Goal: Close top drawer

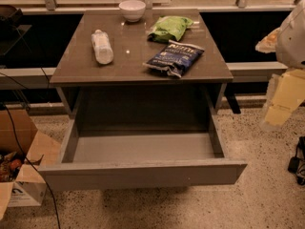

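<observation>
The top drawer (143, 149) of the grey cabinet stands pulled far out toward me, its smooth grey inside bare. Its plain flat front (143, 174) is the nearest part, low in the view. The two lower drawer fronts are hidden under it. My gripper (281, 99), pale yellow under a white arm, hangs at the right edge of the view. It is off to the right of the drawer's right side wall, apart from it and touching nothing.
On the cabinet top (71, 73) lie a water bottle (102, 46), a white bowl (132, 9), a green bag (169, 27) and a blue chip bag (174, 57). An open cardboard box (21, 175) and a black cable (28, 161) are on the floor at left.
</observation>
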Action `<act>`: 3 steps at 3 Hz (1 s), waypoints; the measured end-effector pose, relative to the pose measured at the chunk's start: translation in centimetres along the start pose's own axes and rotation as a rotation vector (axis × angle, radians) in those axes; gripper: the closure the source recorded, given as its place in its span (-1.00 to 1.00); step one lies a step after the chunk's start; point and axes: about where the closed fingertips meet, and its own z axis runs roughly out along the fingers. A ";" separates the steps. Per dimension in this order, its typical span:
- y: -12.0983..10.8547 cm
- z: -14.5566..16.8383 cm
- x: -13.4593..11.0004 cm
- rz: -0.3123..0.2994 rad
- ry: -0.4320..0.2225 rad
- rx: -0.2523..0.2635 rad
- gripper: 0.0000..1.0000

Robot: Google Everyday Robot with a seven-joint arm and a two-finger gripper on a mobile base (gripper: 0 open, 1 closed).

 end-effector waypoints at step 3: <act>8.4 10.0 -0.7 -0.019 -0.120 -0.222 0.67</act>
